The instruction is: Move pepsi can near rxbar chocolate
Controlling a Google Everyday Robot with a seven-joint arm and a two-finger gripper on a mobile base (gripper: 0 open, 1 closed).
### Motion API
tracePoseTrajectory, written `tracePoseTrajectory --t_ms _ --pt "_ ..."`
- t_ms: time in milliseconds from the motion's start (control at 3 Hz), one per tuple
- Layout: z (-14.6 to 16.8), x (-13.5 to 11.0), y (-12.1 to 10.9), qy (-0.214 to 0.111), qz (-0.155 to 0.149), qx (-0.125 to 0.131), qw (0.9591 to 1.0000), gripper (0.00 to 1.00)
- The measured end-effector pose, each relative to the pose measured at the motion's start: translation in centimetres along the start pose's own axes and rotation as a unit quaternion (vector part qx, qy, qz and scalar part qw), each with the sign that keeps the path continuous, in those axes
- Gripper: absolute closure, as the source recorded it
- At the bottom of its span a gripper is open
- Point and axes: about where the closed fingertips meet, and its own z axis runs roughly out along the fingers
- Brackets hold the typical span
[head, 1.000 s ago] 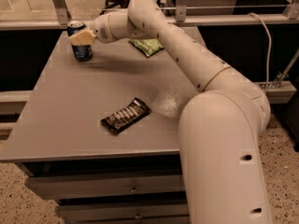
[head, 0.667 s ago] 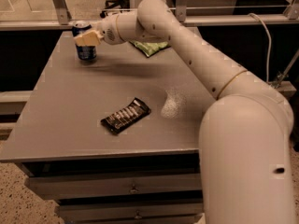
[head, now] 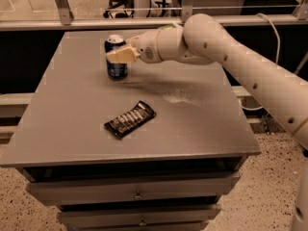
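The grey table (head: pixel 202 129) is seen pretty much where it was a second ago, same angle and all. The big white arm (head: pixel 250 66) is stretched in from the right across the back half of the top, swung less far in than before, and the far-back middle of the table is now covered by it. Under the top, a stack of drawers (head: pixel 134 189) is shown pushed in, so whatever's inside can't be seen.

The gripper (head: pixel 118 56) is clamped round the pepsi can (head: pixel 116 70), with one tan finger laid across the can's front. The rxbar chocolate (head: pixel 130 120) hasn't been budged and lies flat, slanted, toward the front. The can is held upright and has been brought away from the back-left corner, rightward and nearer the bar, though they're still apart.
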Motion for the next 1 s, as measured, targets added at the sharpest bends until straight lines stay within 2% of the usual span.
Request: tracePoseTrajectory --t_ms 333,667,1000 --pt "-5.6 2.7 0.2 0.01 0.022 0.045 0.9987 1.0" --pt "-12.0 2.8 0.5 0.02 0.017 0.092 0.9955 1.0" --pt "-15.0 2.6 0.9 0.03 0.013 0.109 0.9936 1.0"
